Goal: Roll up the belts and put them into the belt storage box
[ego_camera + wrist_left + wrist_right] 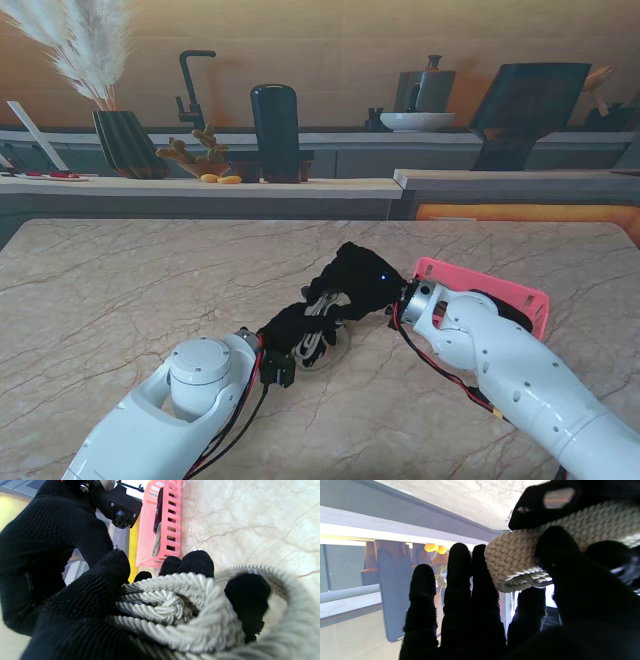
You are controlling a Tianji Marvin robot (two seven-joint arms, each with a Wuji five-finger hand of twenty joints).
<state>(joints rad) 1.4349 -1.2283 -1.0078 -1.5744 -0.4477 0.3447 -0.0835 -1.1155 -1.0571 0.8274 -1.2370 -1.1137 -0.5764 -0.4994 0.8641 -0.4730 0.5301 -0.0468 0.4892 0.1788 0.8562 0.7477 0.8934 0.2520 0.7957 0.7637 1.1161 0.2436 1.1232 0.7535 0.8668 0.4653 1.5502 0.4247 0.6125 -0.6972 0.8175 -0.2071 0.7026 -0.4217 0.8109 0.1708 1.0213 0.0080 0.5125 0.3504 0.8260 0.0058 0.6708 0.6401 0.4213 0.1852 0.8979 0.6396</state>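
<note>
The grey rope belt (322, 322) was held coiled above the worktop (120, 300), just left of the pink box (520, 295). The left hand (295, 330) gripped it. The right hand (365, 275) pinched its end.

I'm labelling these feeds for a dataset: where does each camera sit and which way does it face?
Stand view: above the shoulders, looking down at the marble table; both arms show.
Left wrist view: along the left robot hand, wrapped around the braided belt, facing the pink storage box.
Right wrist view: along the right robot hand, toward the counter.
All views share the belt.
</note>
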